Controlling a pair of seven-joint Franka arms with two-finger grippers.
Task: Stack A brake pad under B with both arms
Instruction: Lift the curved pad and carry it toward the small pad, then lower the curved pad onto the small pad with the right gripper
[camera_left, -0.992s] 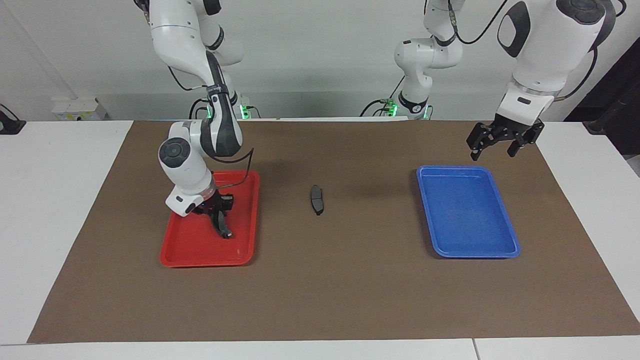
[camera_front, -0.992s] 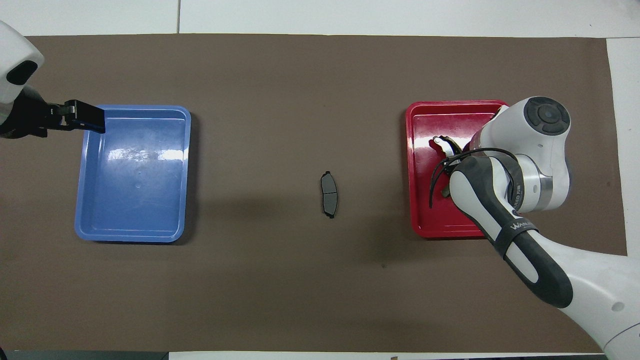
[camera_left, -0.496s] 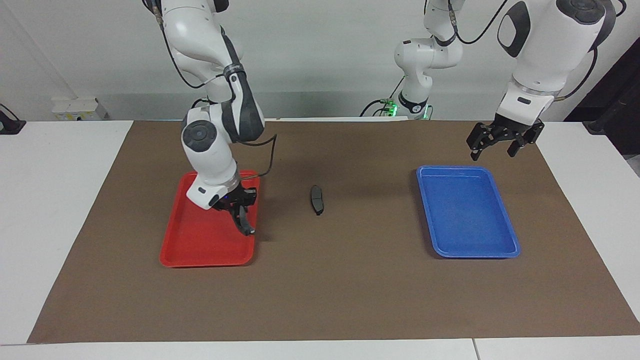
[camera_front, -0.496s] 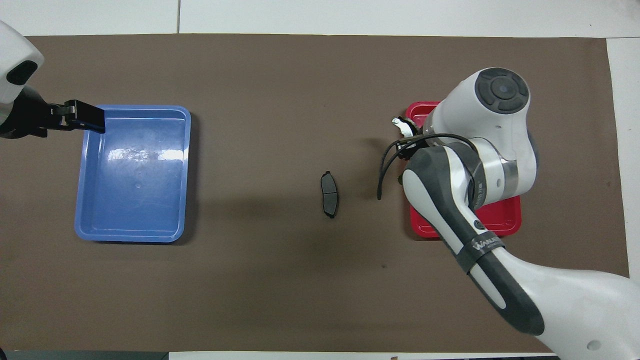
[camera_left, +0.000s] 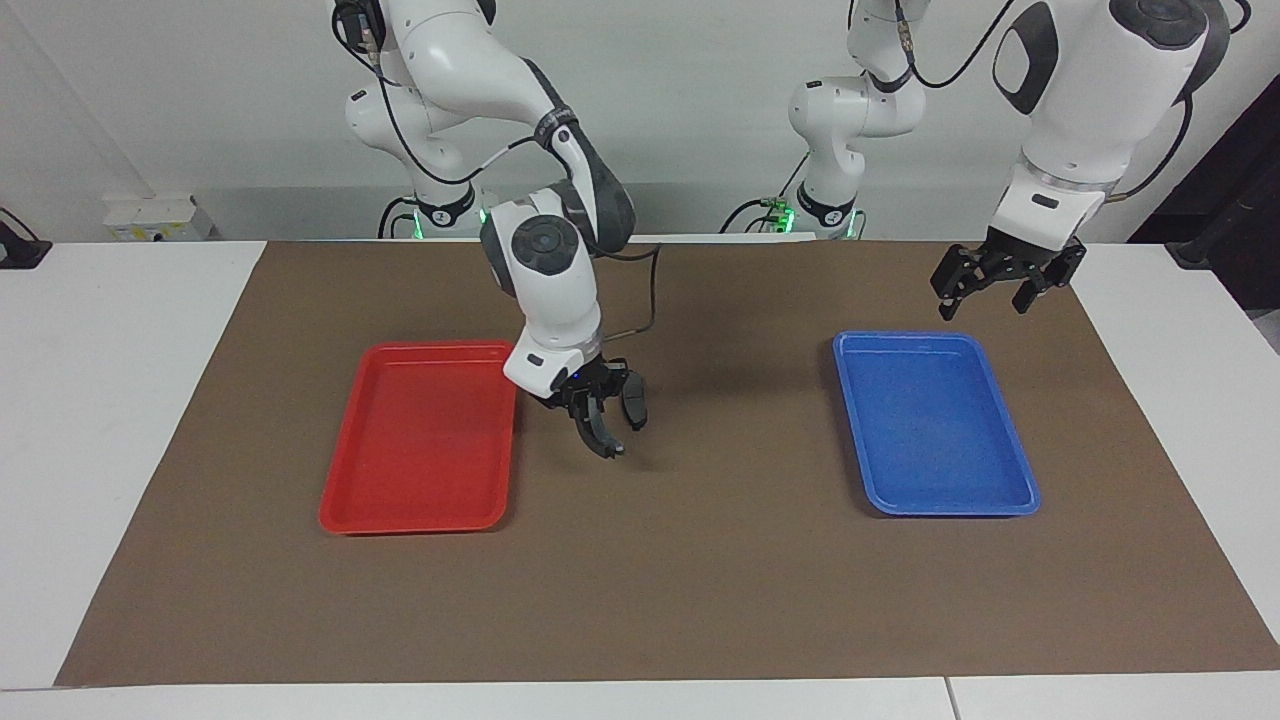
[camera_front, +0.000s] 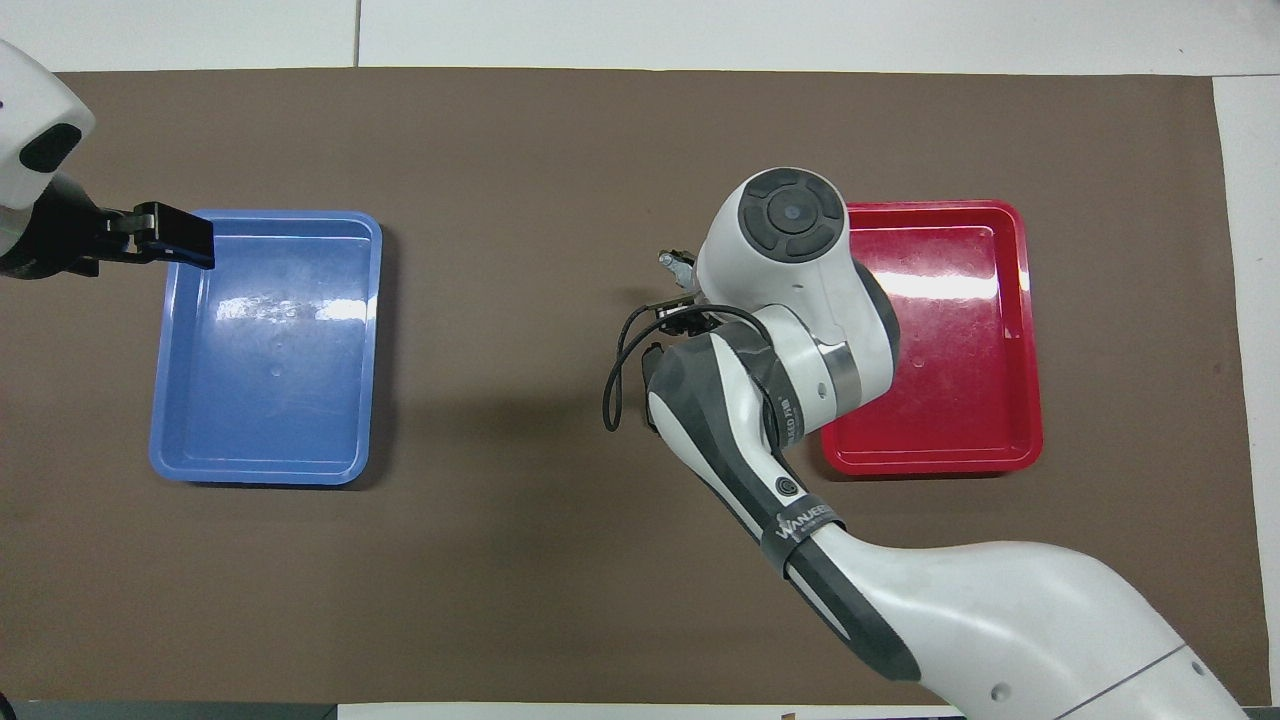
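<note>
Right gripper (camera_left: 592, 400): clamped on B (camera_left: 596, 432), the black curved brake shoe, which hangs down from the fingertips, raised over the brown mat (camera_left: 700, 570) between the red tray (camera_left: 420, 505) and the A brake pad (camera_left: 634, 400). In the facing view the pad's dark grey shape shows just beside the gripper, flat on the mat at mid-table; contact between shoe and pad cannot be told. From overhead the right arm's wrist covers both pieces; only a pale tip of the shoe (camera_front: 676, 262) and the pad's dark left edge poke out.

Red tray: on the mat toward the right arm's end.

Left gripper (camera_left: 995, 283): fingers spread, nothing between them, hovering high over the blue tray (camera_left: 1000, 505). That arm waits.
</note>
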